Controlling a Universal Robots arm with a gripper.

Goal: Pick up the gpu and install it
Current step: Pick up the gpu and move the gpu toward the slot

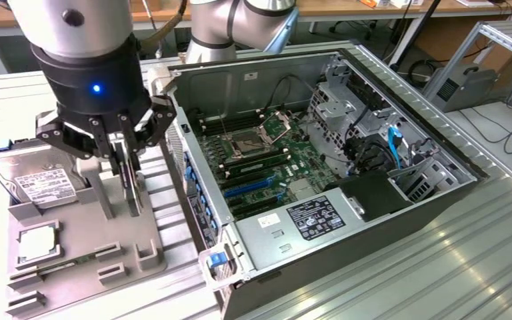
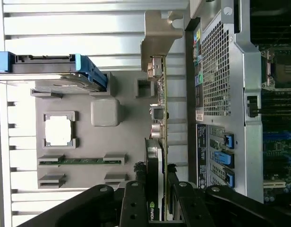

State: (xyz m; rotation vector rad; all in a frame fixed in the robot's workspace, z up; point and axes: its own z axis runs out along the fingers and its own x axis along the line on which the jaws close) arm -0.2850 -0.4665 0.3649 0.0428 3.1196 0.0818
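Note:
The gpu (image 1: 133, 183) stands on edge, thin and dark, over the grey holder block (image 1: 87, 257) at the exterior view's left. My gripper (image 1: 130, 155) is shut on its upper edge, one finger on each face. In the wrist view the gpu (image 2: 158, 118) runs edge-on away from the gripper (image 2: 156, 203) and ends in its silver bracket (image 2: 160, 33). I cannot tell whether the card's lower edge still touches the holder. The open computer case (image 1: 443, 170) lies just to the exterior view's right, with the motherboard (image 1: 269, 160) and its blue slots (image 1: 247, 189) exposed.
A silver hard drive (image 1: 38, 181) with a white label and a square CPU chip (image 1: 38, 243) rest on the same holder block. The case's rear wall (image 2: 216, 90) stands close beside the card. Ribbed metal table (image 1: 469, 267) surrounds everything.

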